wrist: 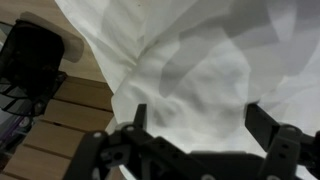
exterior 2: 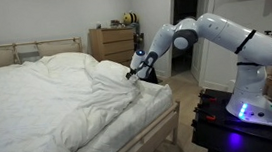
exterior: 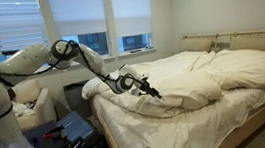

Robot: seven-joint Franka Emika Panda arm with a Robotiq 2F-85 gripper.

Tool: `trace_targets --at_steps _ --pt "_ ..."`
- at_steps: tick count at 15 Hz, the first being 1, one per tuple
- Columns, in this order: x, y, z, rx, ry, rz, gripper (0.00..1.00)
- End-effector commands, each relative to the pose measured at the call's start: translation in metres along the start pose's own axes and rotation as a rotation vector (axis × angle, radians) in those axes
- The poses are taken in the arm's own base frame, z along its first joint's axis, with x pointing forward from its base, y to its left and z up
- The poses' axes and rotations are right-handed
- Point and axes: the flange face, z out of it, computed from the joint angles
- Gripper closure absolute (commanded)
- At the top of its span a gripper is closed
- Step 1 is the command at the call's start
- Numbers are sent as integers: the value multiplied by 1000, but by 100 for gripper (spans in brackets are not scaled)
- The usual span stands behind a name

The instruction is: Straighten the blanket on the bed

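Note:
The puffy off-white blanket (exterior: 223, 74) lies bunched and wrinkled over the bed (exterior: 254, 123), piled toward the headboard, with a folded corner near the mattress side edge. It shows in both exterior views, and in one it covers most of the bed (exterior 2: 48, 100). My gripper (exterior: 155, 92) hovers over that corner at the bed's side edge (exterior 2: 133, 73). In the wrist view the gripper (wrist: 200, 115) has its fingers spread wide, with blanket fabric (wrist: 200, 60) just beyond them and nothing pinched.
A white armchair (exterior: 33, 103) stands by the windows. A wooden dresser (exterior 2: 113, 43) stands against the far wall. The robot base (exterior 2: 251, 100) is beside the bed. A black object (wrist: 30, 60) sits on the wooden floor (wrist: 70, 125) below the bed edge.

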Motion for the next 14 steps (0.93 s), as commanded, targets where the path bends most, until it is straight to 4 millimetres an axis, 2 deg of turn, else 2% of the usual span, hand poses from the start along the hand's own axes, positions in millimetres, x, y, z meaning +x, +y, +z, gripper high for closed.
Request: trace_targets --at_steps 1,6,7,9,14 --pt "2 -2 23 -19 -29 1 0" --pt "3 -3 39 -33 -34 -13 1" --pt "4 -3 41 -37 -28 -20 26" --pt "5 -4 44 -37 -26 -25 29" --pt "8 -1 45 -41 -34 -29 69"
